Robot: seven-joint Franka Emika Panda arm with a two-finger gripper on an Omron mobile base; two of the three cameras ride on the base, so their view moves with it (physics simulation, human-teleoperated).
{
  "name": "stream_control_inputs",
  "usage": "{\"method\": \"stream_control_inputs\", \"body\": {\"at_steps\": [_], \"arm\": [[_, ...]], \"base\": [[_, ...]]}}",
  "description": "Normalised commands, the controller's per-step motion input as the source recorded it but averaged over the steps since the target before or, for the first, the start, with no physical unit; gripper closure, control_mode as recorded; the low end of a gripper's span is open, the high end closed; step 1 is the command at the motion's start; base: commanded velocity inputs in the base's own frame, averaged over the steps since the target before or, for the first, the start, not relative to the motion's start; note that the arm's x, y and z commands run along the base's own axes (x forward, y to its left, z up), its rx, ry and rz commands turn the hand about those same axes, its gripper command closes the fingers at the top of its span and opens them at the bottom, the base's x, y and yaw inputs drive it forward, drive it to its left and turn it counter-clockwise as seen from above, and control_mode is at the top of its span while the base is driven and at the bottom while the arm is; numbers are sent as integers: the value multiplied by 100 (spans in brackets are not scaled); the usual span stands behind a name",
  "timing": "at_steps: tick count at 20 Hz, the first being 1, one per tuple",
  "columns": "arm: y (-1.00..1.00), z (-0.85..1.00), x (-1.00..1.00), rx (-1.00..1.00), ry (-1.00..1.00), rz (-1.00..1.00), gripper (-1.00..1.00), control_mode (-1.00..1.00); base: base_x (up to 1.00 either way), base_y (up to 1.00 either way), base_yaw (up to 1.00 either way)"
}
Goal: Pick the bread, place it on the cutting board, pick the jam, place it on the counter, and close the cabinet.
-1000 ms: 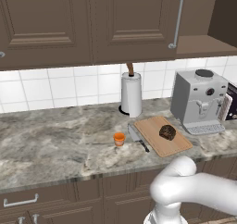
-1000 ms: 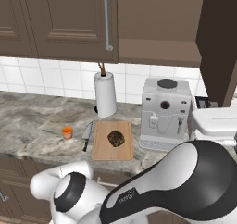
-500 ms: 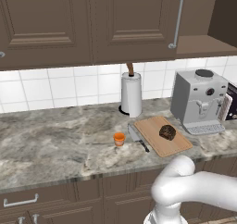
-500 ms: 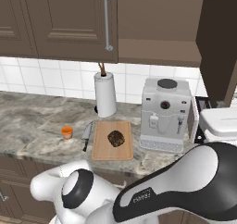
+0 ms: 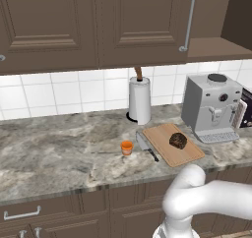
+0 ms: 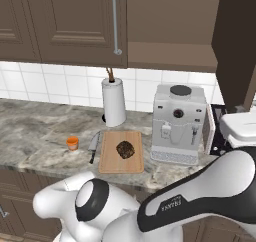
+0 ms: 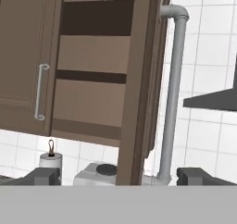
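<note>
White square-tiled backsplash (image 5: 74, 92) behind everything. Paper towel roll (image 5: 140, 100) upright against the tiles, as landmark. Silver coffee machine (image 5: 211, 107) to the right of the roll, dark appliance (image 5: 244, 108) just beyond it at frame edge. Lower drawers with small silver handles (image 5: 22, 214) below and left of the roll. Even, flat lighting, no strong shadows.

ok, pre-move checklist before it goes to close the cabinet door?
1. bread on the cutting board: ok.
2. jam upright on the counter, beside the knife: ok.
3. cabinet shut: not ok, its door stands open edge-on, shelves showing.
4. Door handle ahead of the hand: ok.
5. fingers apart and empty: ok.
6. Swing path above the coffee machine: cannot tell.
</note>
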Motion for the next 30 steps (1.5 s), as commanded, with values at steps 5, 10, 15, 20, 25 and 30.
{"method": "stream_control_inputs", "body": {"at_steps": [5, 10, 15, 20, 25, 30], "arm": [[-12, 0, 20, 2, 0, 6, -100, -100], [-12, 0, 16, 1, 0, 6, -100, -100], [-13, 0, 9, 1, 0, 7, -100, -100], [-12, -2, 10, 1, 0, 8, -100, -100], [-17, -6, 21, 1, 0, 9, -100, -100], [-12, -7, 29, 2, 0, 10, -100, -100]], "base": [[0, 0, 0], [0, 0, 0], [0, 0, 0], [0, 0, 0], [0, 0, 0], [0, 0, 0]]}}
